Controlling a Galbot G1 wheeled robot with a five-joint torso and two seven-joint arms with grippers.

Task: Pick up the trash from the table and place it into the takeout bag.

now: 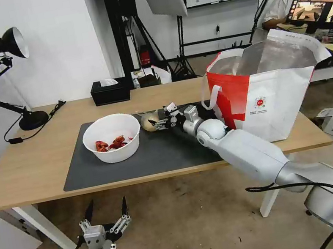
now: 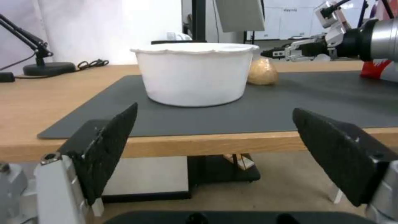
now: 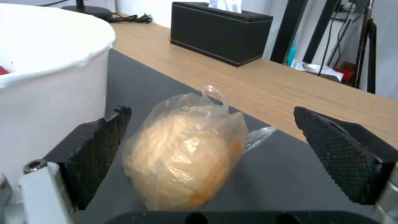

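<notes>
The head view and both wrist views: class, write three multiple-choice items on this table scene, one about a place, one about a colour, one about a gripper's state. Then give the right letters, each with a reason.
1. Where does the bagged bun lie?
A. inside the takeout bag
B. on the grey mat beside the white bowl
C. on the floor

2. What colour are the scraps in the white bowl?
A. red
B. green
C. blue

3. How is the right gripper?
A. shut on the bowl
B. shut and empty
C. open, with the bun between its fingers

Key: 1 B, it rests on the grey mat next to the bowl. 2 A, red pieces show inside. 3 C, the fingers stand apart on either side.
</notes>
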